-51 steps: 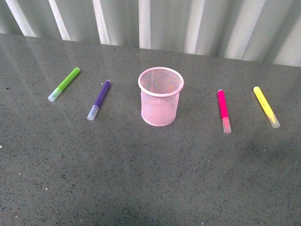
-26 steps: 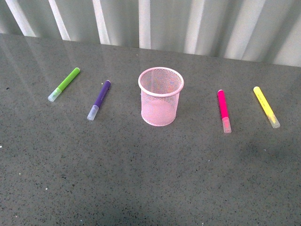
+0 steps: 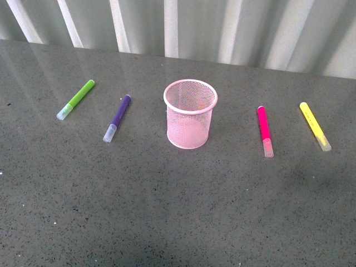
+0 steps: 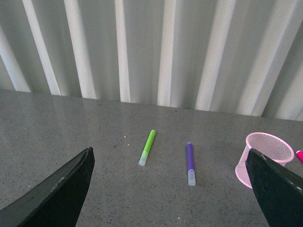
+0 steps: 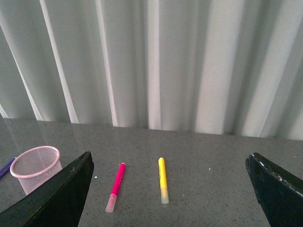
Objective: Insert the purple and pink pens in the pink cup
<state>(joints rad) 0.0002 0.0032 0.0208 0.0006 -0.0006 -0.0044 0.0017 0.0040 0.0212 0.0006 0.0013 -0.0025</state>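
Observation:
The pink mesh cup [image 3: 190, 114] stands upright in the middle of the grey table. The purple pen [image 3: 117, 117] lies to its left, the pink pen [image 3: 265, 131] to its right, both flat with pale caps toward me. Neither arm shows in the front view. My left gripper [image 4: 175, 189] is open and empty, held back from the purple pen [image 4: 190, 163] and the cup [image 4: 262, 158]. My right gripper [image 5: 175, 189] is open and empty, held back from the pink pen [image 5: 116, 185]; the cup [image 5: 35, 168] shows at that view's edge.
A lime-green marker [image 3: 75, 99] lies left of the purple pen. A yellow marker [image 3: 315, 125] lies right of the pink pen. A pale corrugated wall [image 3: 222, 28] runs along the table's far edge.

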